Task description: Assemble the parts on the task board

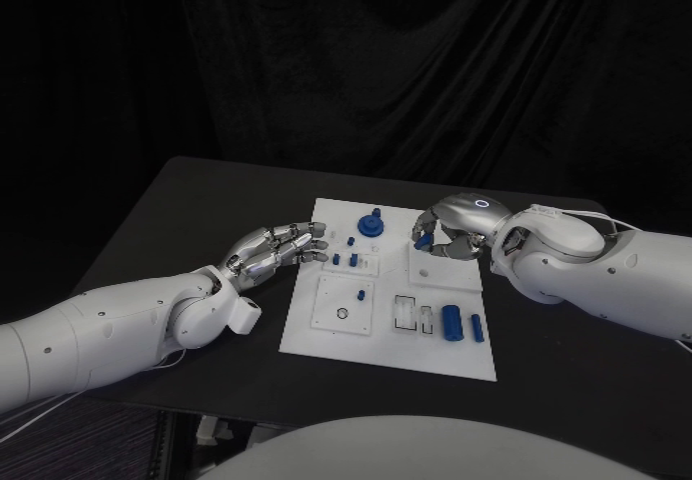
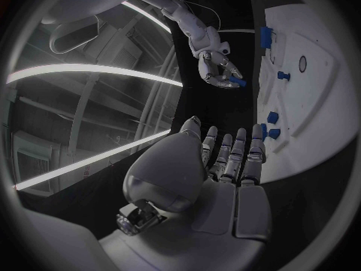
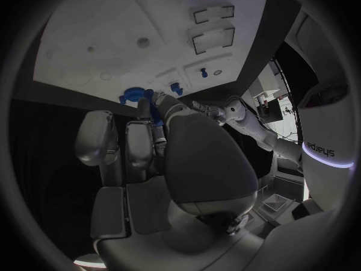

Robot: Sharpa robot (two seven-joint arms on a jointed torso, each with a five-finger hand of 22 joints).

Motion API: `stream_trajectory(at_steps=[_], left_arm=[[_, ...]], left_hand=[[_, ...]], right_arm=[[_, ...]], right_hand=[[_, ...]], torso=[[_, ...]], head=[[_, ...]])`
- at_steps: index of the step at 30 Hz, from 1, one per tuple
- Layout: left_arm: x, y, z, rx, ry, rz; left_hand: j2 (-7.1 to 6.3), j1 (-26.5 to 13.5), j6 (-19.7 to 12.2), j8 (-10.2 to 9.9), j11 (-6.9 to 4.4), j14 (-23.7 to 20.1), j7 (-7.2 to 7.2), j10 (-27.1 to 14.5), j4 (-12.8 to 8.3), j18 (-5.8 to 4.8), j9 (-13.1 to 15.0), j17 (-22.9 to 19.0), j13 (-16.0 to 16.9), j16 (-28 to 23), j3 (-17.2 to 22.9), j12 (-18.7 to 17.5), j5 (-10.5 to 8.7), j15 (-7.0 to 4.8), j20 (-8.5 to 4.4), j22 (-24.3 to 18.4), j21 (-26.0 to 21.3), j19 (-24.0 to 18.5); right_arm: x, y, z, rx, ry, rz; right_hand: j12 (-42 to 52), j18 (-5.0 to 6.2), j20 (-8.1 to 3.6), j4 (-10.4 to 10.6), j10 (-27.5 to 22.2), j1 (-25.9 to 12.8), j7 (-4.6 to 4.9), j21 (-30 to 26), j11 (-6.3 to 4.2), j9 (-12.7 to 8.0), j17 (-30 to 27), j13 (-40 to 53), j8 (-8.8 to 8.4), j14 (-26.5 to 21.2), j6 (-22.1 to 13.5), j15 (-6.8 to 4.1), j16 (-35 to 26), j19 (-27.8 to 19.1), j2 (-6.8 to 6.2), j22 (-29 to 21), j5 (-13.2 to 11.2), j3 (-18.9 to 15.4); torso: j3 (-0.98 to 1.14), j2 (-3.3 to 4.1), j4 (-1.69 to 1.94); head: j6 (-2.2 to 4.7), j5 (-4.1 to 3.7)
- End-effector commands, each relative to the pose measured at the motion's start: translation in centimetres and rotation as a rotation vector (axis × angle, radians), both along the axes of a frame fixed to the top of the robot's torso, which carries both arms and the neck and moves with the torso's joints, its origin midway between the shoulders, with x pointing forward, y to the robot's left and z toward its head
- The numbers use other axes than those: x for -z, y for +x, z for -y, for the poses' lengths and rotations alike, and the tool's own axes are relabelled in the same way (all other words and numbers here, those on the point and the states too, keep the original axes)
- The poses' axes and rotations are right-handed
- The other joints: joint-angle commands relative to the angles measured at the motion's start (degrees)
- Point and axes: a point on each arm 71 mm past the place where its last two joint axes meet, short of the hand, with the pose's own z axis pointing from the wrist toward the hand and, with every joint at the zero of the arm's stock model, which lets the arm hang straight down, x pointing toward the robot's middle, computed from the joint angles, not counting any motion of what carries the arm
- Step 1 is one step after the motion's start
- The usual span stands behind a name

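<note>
The robot's left silver hand (image 1: 274, 248) is hovering at the left edge of the flat white rectangular task board (image 1: 320, 325), its fingers (image 2: 234, 153) lying side by side and lightly curled, holding nothing. Just beyond its fingertips, on the board's upper left section, several small blue plastic pegs (image 1: 345, 259) are standing upright in their seats, so this hand is the nearer one to them.

Moving rightwards, a round blue knob-like part (image 1: 372, 226) is sitting near the board's far edge, between the two hands. Lower on the board, two blue cylindrical parts (image 1: 462, 325) are lying flat by its right edge, their long axes running from the near edge towards the far one, well apart from both hands.

Further right, the right silver hand (image 1: 450, 230) is hanging over the board's upper right section, its fingers curled in and pinching a small blue part (image 1: 423, 240) at their tips; the left wrist view is showing the same blue piece (image 2: 236, 80) gripped between thumb and fingers. Its long axis cannot be told.

The coming move seems to turn on this: the held piece is well above the board, with the round knob slightly to its left and the board's bare right section directly beneath, so the right hand, judging by position, is better placed to lower it. Which seat it belongs to is too small to tell.
</note>
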Motion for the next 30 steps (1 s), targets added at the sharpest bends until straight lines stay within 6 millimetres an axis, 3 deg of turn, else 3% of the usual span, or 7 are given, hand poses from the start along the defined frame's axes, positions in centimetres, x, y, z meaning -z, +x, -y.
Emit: stream_trajectory(at_steps=[1,11,15,22,30], left_arm=[[-0.4,0.0,0.1,-0.002,-0.051,0.037],[-0.3,0.0,0.1,-0.005,-0.053,0.042],[-0.3,0.0,0.1,-0.005,-0.053,0.041],[-0.2,0.0,0.2,-0.004,-0.053,0.040],[-0.1,0.0,0.3,-0.007,-0.051,0.040]], left_hand=[[0.34,-0.2,0.2,0.3,0.40,-0.3,0.32,0.1,0.2,-0.12,0.0,-0.1,0.0,0.2,0.3,-0.2,0.00,0.26,0.17,-0.1,-0.2,-0.3],[0.34,-0.3,0.2,0.4,0.46,-0.5,0.37,0.1,0.2,-0.14,0.0,-0.1,-0.1,0.1,0.3,-0.2,-0.01,0.18,0.11,-0.1,-0.2,-0.4],[0.34,-0.3,0.2,0.4,0.46,-0.5,0.37,0.1,0.2,-0.14,0.0,-0.1,-0.1,0.1,0.3,-0.2,-0.01,0.18,0.11,-0.1,-0.2,-0.4],[0.31,-0.3,0.1,0.3,0.52,-0.7,0.40,0.1,0.2,-0.16,0.0,-0.1,-0.1,0.1,0.4,-0.2,-0.22,0.12,0.03,-0.2,-0.3,-0.6],[0.20,-0.5,0.1,0.3,0.67,-1.0,0.48,0.2,0.1,-0.42,-0.1,-0.2,-0.2,0.2,0.6,-0.3,-0.49,0.14,-0.20,-0.5,-0.8,-2.0]], right_arm=[[-0.8,-0.4,-0.3,0.008,-0.014,-0.018],[-1.4,-3.7,-4.4,-0.138,-0.054,-0.023],[-0.6,-5.2,-6.6,-0.216,-0.082,-0.005],[1.0,-6.4,-9.5,-0.299,-0.100,0.013],[2.8,-7.3,-12.1,-0.377,-0.126,0.024]], right_hand=[[-0.2,-0.28,-0.14,0.3,-0.5,-0.6,-0.07,-0.5,0.12,6.5,-0.2,0.0,3.75,-0.2,-0.2,-0.20,-0.4,-0.4,0.13,8.3,-0.7,0.1],[-0.4,-0.28,-0.10,0.3,-0.5,-0.7,0.06,-0.5,0.23,6.5,0.2,-0.1,3.65,0.0,-0.8,-0.14,-0.1,-0.4,-0.27,8.3,-0.6,0.2],[-0.4,-0.31,-0.09,0.3,-0.4,-0.8,0.02,-0.3,0.18,6.5,0.4,-0.1,3.57,0.1,-1.0,-0.15,0.0,-0.4,-0.38,8.4,-0.6,0.2],[-0.5,-0.31,-0.10,0.3,-0.4,-0.8,0.00,-0.3,0.16,6.5,0.5,-0.1,3.50,0.1,-1.0,-0.17,0.1,-0.3,-0.49,8.4,-0.5,0.3],[-1.9,-0.60,-0.03,0.3,-0.7,-0.9,0.19,1.4,0.41,6.4,2.1,-0.7,2.81,0.8,-1.2,-0.03,1.3,0.3,-0.88,8.8,0.0,1.0]], torso=[[-0.01,0.09,0.03],[-0.09,0.07,0.04],[-0.09,0.07,-0.02],[0.11,0.23,-0.16],[0.00,0.08,0.02]], head=[[-0.01,0.08],[-0.01,0.14],[-0.01,0.37],[-0.01,0.85],[-0.01,1.06]])
